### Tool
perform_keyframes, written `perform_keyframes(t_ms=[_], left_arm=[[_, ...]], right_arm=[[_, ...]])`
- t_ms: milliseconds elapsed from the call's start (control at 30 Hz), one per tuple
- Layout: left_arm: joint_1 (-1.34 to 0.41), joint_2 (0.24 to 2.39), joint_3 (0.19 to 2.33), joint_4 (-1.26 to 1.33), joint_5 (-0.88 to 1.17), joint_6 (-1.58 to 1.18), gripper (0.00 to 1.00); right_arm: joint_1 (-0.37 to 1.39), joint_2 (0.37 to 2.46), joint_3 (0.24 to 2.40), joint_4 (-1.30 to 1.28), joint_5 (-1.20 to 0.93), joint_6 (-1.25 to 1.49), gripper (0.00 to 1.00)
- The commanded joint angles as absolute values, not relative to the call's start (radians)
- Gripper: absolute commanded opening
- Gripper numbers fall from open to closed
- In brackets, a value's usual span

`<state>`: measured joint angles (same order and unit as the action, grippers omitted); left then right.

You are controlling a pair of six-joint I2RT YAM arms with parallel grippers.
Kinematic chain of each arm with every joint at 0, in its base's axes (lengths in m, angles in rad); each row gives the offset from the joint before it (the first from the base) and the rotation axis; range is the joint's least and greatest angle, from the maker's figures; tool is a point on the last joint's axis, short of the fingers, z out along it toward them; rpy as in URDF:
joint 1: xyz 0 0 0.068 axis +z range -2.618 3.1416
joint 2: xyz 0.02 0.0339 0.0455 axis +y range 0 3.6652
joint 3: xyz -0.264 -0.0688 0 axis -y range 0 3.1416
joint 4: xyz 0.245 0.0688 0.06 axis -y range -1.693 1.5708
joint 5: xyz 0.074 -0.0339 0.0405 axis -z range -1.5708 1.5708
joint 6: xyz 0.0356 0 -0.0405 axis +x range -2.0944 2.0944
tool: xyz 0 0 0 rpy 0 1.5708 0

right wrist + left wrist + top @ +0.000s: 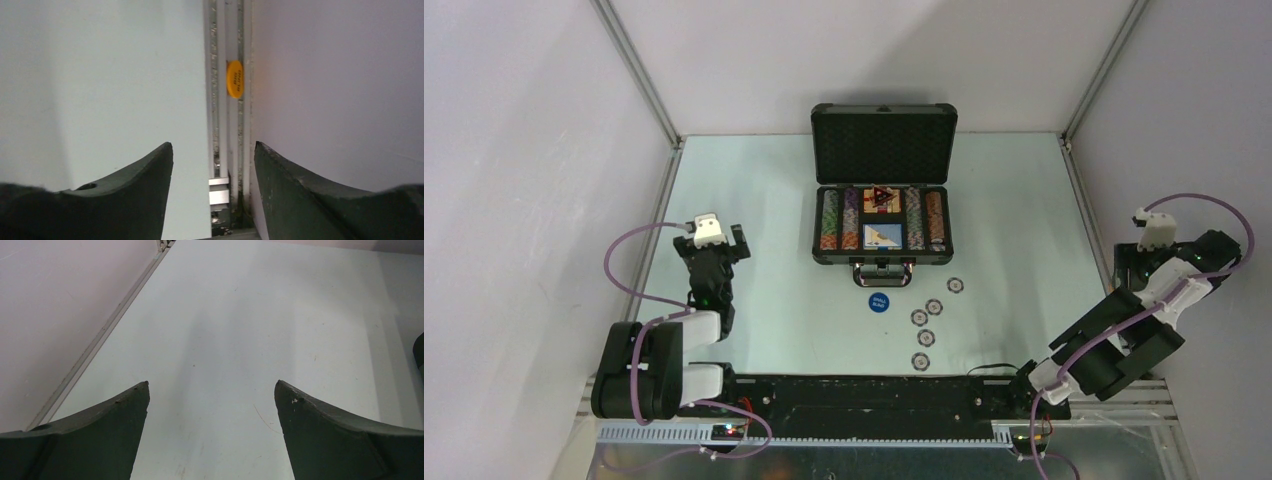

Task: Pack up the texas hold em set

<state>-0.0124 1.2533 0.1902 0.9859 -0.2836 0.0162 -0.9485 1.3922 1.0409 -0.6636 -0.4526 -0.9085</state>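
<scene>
The left end effector [211,390] stands wide open with nothing between its fingers, hanging over bare surface [754,190] close to the left edge. The right end effector [214,150] has its fingers at a narrower gap, also with nothing in it. It points along the metal rail [218,120] that runs down the right edge against the wall [340,100]. Ahead of those fingers and apart from them, an orange button [235,79] lies in the rail's groove. In the middle by the far edge sits the briefcase [882,140], lid up. Rows of poker chips [830,220] fill the slots on both sides, and card boxes [882,236] sit in the centre; what lies on the rear box I cannot make out. Just in front of the handle lies a blue button [879,302]. Five loose chips [926,337] trail from near the case's front right corner toward the near edge, right of centre, each apart from the next.
</scene>
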Motion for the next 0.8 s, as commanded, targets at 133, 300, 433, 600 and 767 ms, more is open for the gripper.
perform_keyframes(t_ms=[133,300,433,600,767], left_arm=[[-0.003,1.249,0.192,1.041,-0.287,0.008,1.00],[-0.003,1.249,0.193,1.041,-0.288,0.007,1.00],[-0.003,1.248,0.193,1.042,-0.288,0.008,1.00],[-0.003,1.249,0.192,1.042,-0.287,0.008,1.00],[-0.003,1.249,0.192,1.041,-0.287,0.008,1.00]], right_arm=[[-0.948,1.515,1.078,-0.554,-0.343,-1.045,0.51],[-0.940,1.575,1.078,-0.502,-0.309,-1.036,0.48],[-0.920,1.587,1.033,-0.439,-0.266,-1.029,0.51],[-0.900,1.603,0.988,-0.381,-0.237,-1.017,0.55],[-0.878,1.649,0.928,-0.323,-0.213,-1.007,0.54]])
